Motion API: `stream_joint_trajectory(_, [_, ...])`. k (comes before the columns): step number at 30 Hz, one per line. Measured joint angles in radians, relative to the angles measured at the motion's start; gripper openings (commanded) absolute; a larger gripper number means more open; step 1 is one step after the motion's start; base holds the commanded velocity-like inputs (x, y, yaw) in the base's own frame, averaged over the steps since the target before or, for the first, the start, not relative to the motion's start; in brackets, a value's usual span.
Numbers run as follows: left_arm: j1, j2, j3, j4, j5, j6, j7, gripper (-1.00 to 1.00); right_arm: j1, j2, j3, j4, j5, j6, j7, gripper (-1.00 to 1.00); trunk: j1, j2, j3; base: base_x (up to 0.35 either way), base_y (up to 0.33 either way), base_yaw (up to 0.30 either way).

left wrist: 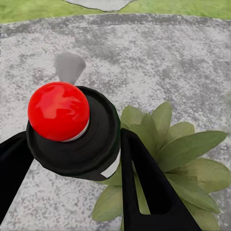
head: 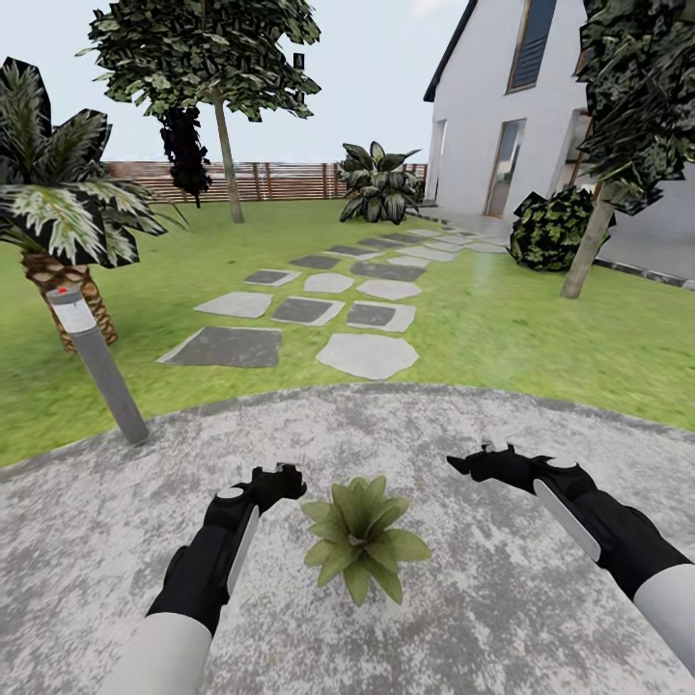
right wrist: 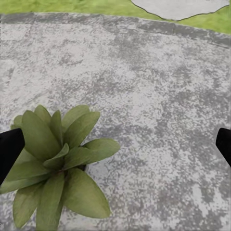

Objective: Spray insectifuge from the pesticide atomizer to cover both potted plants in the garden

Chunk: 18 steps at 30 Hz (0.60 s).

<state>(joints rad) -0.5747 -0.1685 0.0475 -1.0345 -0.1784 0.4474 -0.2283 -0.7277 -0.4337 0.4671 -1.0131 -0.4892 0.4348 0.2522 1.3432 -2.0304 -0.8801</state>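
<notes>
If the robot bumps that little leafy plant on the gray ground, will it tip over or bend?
The potted plant looks low and wide, so it would probably slide on the flat patio rather than tip. Its pointed leaves would likely flex if brushed. The pot is hidden under the leaves, so its weight is hard to judge.

Your left tool (left wrist: 77,159) is clamped on the pesticide atomizer (left wrist: 72,132), red dot up; potted plant (left wrist: 178,159) just beside it on the patio (left wrist: 159,57).
</notes>
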Motion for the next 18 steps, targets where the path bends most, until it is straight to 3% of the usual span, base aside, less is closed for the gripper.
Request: stream_joint_trajectory(18, [0.0,0.001,-0.004,-0.001,0.001,0.001,0.0,-1.0,0.0,0.001,-0.001,0.0,-0.001,0.0,0.0,1.0,-0.069,0.126,0.056,0.0,0.0,0.0])
